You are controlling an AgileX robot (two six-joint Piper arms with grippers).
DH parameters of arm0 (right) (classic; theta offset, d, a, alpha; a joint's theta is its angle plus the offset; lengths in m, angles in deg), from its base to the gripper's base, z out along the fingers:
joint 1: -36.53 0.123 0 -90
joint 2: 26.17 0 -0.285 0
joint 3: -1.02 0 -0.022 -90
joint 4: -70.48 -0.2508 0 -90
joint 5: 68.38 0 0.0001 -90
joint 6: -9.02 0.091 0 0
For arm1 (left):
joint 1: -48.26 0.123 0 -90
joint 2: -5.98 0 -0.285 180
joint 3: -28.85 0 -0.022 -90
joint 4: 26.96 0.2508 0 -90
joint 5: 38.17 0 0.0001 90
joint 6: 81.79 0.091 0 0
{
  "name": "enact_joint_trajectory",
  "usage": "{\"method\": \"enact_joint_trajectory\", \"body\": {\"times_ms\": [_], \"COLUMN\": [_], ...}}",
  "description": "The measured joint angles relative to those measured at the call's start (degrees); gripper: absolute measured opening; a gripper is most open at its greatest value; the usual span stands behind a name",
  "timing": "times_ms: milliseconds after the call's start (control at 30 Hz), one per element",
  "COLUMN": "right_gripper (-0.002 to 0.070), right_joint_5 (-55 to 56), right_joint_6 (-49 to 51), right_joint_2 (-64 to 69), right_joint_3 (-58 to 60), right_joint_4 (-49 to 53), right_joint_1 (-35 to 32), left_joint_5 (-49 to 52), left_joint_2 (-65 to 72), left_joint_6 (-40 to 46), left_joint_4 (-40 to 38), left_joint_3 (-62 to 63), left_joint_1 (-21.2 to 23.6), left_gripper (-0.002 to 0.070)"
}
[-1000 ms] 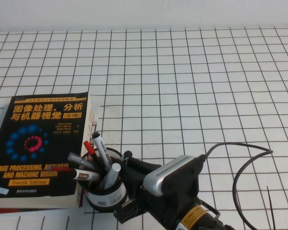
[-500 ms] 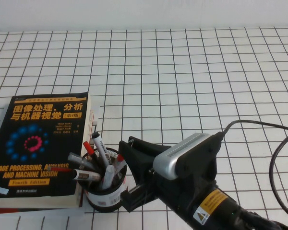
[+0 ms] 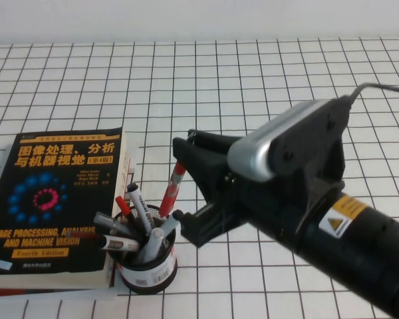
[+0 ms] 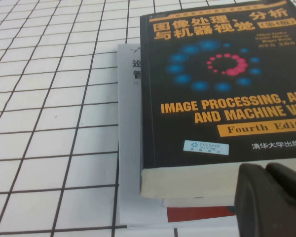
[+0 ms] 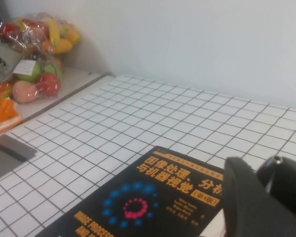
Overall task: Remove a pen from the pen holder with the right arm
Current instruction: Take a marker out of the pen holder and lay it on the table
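Count: one mesh pen holder. One red pen is up above it. At least five pens and markers crowd inside (they overlap, so the exact number is hard to settle). One black textbook tops a stack just beside the holder, on the robot's left. The left wrist view shows a white sheet or cover and a red edge beneath it. Everything sits on a white gridded table.

Hidden or unclear: the red pen's upper end disappears into the right gripper. Its lower tip sits close to the holder's rim, and I cannot tell whether it clears the rim. The right wrist view catches only the dark fingers, the book and a bag of fruit beyond the table's edge. The right arm is cut off by the high view's lower edge.

Pose: the right arm reaches in from the near right, raised, with its gripper above the holder. Its claw pinches the red pen, which hangs tilted. The left gripper shows only in its own wrist view, low by the stack's corner, fingertips pressed together.
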Motion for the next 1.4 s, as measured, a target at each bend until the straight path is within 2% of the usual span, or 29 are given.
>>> {"method": "enact_joint_trajectory", "body": {"times_ms": [100, 233, 400, 633, 900, 1400], "right_gripper": [0.0077, 0.0077, 0.0077, 0.0077, 0.0077, 0.0077], "right_joint_5": [-9.56, -25.79, -48.71, -70.57, -81.45, -90.64], "right_joint_6": [-3.84, -3.42, 10.1, 25.3, 28.51, 28.75], "right_joint_2": [-1.67, -1.77, 1.64, 10.14, 24.91, 55.46], "right_joint_3": [-4.11, -10.07, -19.29, -31.47, -44.39, -71.84], "right_joint_4": [-2.91, -2.4, 8.24, 16.43, 17.16, 9.17], "right_joint_1": [-4.22, -12.16, -21.52, -27.8, -31.37, -36.93], "left_joint_5": [0.0, 0.0, 0.0, 0.0, 0.0, 0.0], "left_joint_2": [0.0, 0.0, 0.0, 0.0, 0.0, 0.0], "left_joint_6": [0.0, 0.0, 0.0, 0.0, 0.0, 0.0], "left_joint_4": [0.0, 0.0, 0.0, 0.0, 0.0, 0.0], "left_joint_3": [0.0, 0.0, 0.0, 0.0, 0.0, 0.0], "left_joint_1": [0.0, 0.0, 0.0, 0.0, 0.0, 0.0], "left_gripper": [-0.0004, -0.0004, -0.0004, -0.0004, -0.0004, -0.0004]}}
